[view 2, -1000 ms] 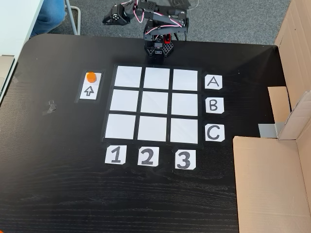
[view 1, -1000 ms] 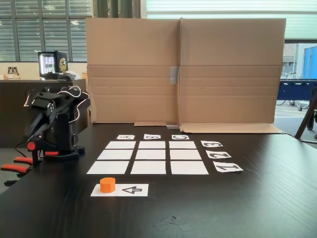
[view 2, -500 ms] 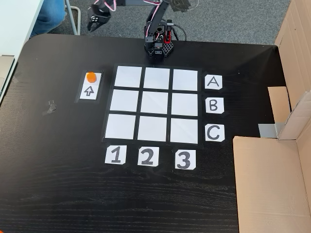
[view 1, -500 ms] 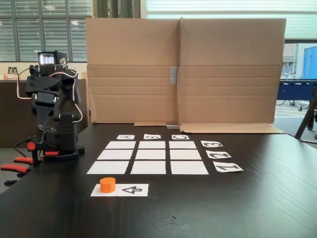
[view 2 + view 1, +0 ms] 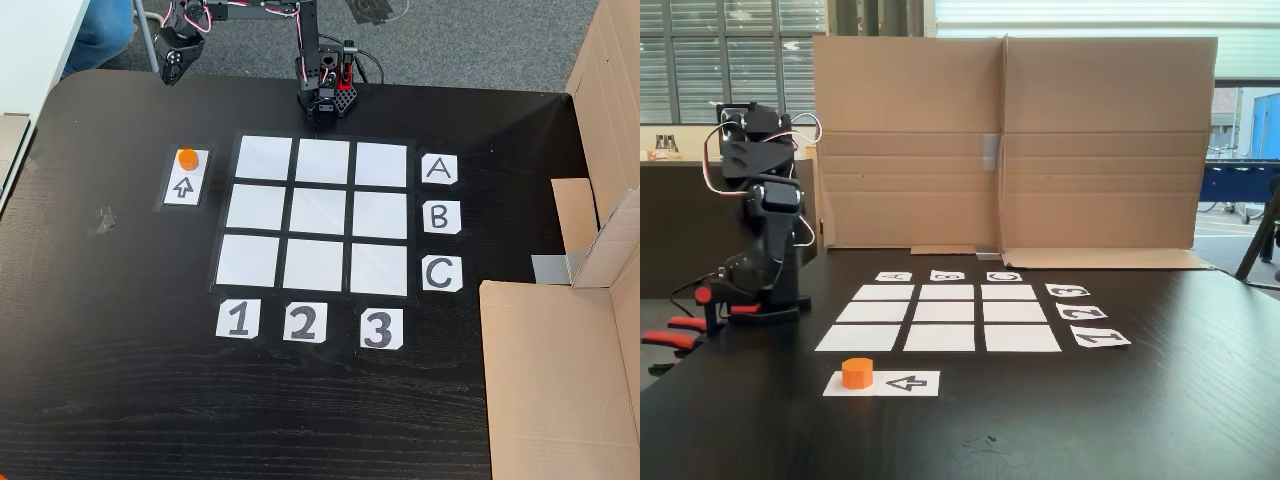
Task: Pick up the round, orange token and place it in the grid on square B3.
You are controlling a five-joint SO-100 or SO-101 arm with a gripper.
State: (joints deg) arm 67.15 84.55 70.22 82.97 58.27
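The orange token (image 5: 857, 372) (image 5: 187, 158) rests on one end of a white paper strip printed with an arrow (image 5: 902, 383) (image 5: 184, 187), beside the grid (image 5: 939, 338) (image 5: 254, 209). Square B3 (image 5: 947, 292) (image 5: 380, 215) is bare white paper. The black arm (image 5: 762, 235) stands at the table's edge by row A. In a fixed view from above, my gripper (image 5: 172, 74) hangs out over the table's rim, well away from the token. It holds nothing, and its jaws are too small and dark to read.
Letter cards A, B, C (image 5: 439, 216) and number cards 1, 2, 3 (image 5: 303, 323) edge the grid. A tall cardboard wall (image 5: 1010, 150) (image 5: 560, 380) stands beyond column 3. Red clamp handles (image 5: 670, 335) stick out by the arm's base. A person's leg (image 5: 100, 30) shows off the table.
The arm has unfolded upward from its tucked pose. Its gripper has swung out to the left in the view from above, toward the token's side. The token has not moved.
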